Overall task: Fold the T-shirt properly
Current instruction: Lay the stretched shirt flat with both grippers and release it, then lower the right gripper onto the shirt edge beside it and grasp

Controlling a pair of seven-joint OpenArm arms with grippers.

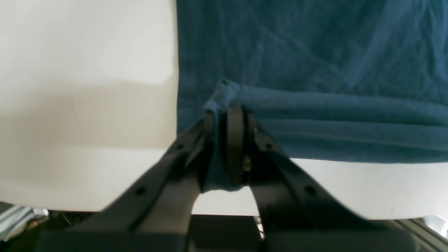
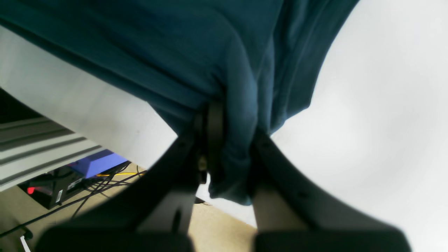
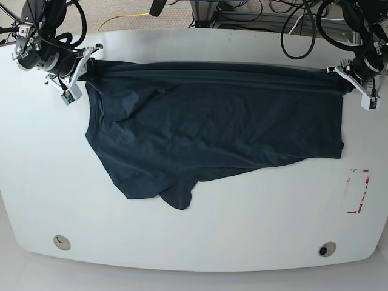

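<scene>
Red-marked patch (image 3: pixel 357 191) beside T-shirt (image 3: pixel 212 127)

White table (image 3: pixel 200 233) with rounded corners, dark navy T-shirt (image 3: pixel 212 130) spread flat across its far half, sleeve toward the near edge, red-and-white marking (image 3: pixel 356 191) at one side, two small round holes near the front corners
</scene>
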